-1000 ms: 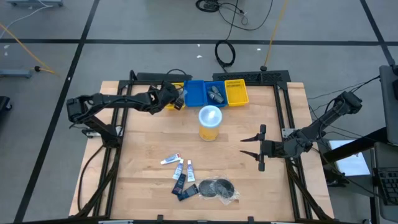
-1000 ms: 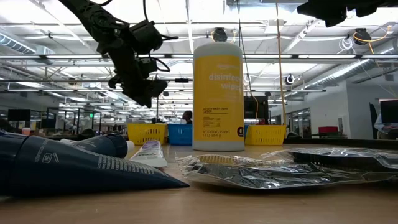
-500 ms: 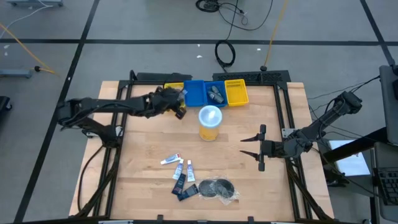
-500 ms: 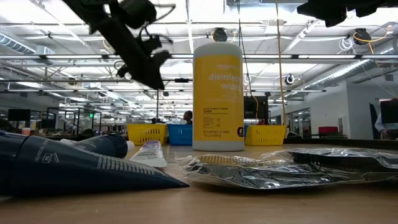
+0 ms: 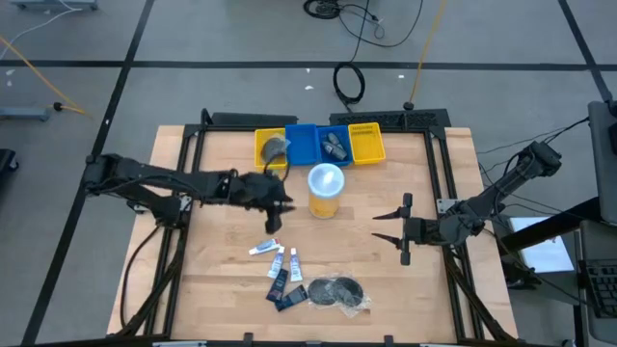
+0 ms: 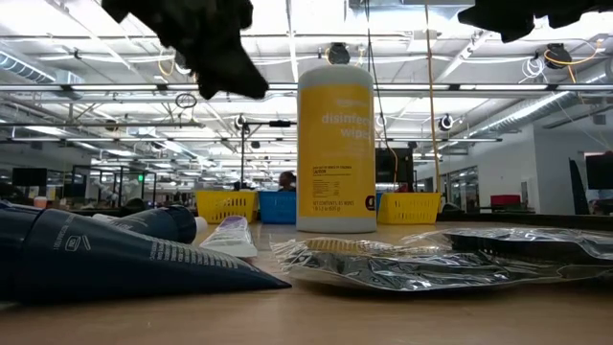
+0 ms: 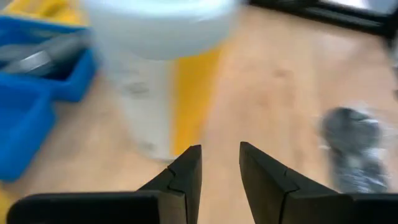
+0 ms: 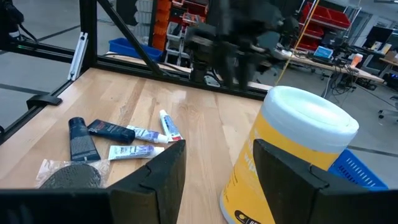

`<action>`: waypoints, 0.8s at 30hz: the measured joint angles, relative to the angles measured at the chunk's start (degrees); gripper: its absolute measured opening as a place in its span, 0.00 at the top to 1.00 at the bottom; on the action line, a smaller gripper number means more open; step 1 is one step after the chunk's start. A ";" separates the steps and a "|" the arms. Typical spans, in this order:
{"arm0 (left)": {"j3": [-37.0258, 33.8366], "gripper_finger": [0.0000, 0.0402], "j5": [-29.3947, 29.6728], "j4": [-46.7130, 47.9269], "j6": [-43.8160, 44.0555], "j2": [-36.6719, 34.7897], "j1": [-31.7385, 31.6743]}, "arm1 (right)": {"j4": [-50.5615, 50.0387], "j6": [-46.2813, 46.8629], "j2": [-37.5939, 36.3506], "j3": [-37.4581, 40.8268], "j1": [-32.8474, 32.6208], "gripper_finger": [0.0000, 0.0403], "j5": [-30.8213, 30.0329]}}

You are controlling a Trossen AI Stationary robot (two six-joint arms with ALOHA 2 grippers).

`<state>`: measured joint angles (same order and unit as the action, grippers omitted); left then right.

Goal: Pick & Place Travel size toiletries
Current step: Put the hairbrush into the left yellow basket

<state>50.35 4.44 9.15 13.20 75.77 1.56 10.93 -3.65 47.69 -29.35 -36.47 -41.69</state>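
bright overhead light, blurred left wrist view

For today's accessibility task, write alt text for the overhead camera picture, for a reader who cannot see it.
Seen from above, the left gripper hangs open and empty over a wooden table, above a cluster of small tubes and dark packets. A yellow canister stands mid-table before yellow and blue bins; the right gripper waits open at the right.

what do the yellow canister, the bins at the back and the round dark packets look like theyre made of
Yellow canister: likely plastic, smooth, with a printed label and a pale moulded lid.
Bins: probably hard plastic in solid blue and yellow; their walls look slotted in the low view.
Round dark packets: clear, shiny, crinkled film, probably plastic wrap, over something dark grey; the contents' material cannot be told.
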 joint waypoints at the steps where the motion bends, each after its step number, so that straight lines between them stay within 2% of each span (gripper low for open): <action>1: 0.00 0.73 0.00 -1.11 -0.01 0.00 1.50 | 0.01 0.12 0.27 -0.01 0.00 0.55 0.01; 11: 0.00 0.73 0.92 -16.77 -2.25 3.98 12.83 | 0.56 5.06 8.77 -0.02 0.08 0.55 10.47; 21: -0.04 0.73 0.29 -28.06 -0.31 13.43 16.31 | 2.11 15.89 17.58 -0.04 -0.12 0.55 21.02; 24: -0.04 0.73 -0.98 -31.67 0.66 16.58 16.67 | 2.71 18.56 19.66 -0.04 -0.81 0.55 22.44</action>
<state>50.30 3.45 -22.52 13.86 92.35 18.23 13.63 14.92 67.35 -29.39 -37.28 -19.25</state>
